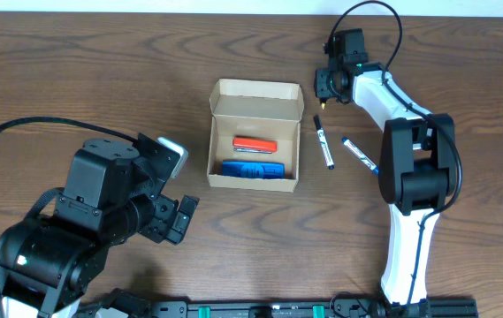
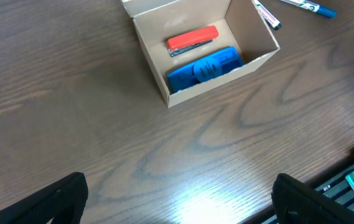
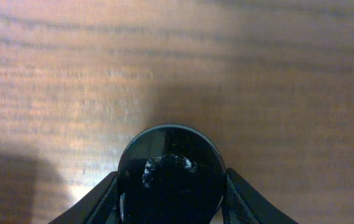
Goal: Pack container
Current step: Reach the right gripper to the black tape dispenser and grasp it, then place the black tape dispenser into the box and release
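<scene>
The tan cardboard container (image 1: 256,99) stands open at the table's middle; it also shows in the left wrist view (image 2: 250,34). Inside lie a red stapler (image 1: 255,145) (image 2: 192,40) and a blue object (image 1: 253,169) (image 2: 204,67). My right gripper (image 1: 322,87) is just off the box's far right corner, shut on a dark round object seen end-on in the right wrist view. My left gripper (image 2: 180,202) is open and empty over bare table, near-left of the box. It also shows in the overhead view (image 1: 179,216).
Two markers lie on the table right of the box: a black-capped one (image 1: 324,147) (image 2: 267,14) and a blue-capped one (image 1: 358,153) (image 2: 308,6). The table's front edge, with a rail, shows at the lower right of the left wrist view (image 2: 351,177).
</scene>
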You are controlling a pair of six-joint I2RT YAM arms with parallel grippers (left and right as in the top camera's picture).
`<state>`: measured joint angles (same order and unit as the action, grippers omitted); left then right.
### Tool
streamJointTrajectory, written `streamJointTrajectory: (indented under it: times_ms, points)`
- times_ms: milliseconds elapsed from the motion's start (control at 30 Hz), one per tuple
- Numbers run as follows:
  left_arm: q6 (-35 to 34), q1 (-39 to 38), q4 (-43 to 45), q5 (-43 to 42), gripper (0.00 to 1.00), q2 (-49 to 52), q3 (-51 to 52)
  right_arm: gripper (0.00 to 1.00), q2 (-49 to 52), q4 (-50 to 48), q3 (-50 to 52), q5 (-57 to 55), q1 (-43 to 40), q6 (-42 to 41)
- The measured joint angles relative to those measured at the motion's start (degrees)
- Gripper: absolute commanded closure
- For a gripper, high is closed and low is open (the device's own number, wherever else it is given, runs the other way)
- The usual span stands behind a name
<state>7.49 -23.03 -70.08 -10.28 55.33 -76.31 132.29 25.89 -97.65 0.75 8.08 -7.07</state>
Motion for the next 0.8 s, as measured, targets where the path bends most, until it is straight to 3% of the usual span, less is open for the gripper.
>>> streamJointTrajectory:
  times_ms: [167, 400, 567, 800]
  points:
    - [0.0, 0.0, 0.0, 0.0, 0.05, 0.0, 0.0, 0.64, -3.9, 1.7, 0.2, 0.3, 0.0, 0.1]
    - [0.0, 0.0, 0.0, 0.0, 0.05, 0.0, 0.0, 0.66, -22.3, 4.9, 0.2, 0.8, 1.3, 4.7]
    - [0.0, 0.0, 0.0, 0.0, 0.05, 0.0, 0.0, 0.65, -32.4, 10.5, -0.4, 3.3, 6.5, 13.2]
    - [0.0, 0.0, 0.0, 0.0, 0.05, 0.0, 0.0, 0.64, -33.9, 22.3, -0.3, 9.9, 15.1, 27.5]
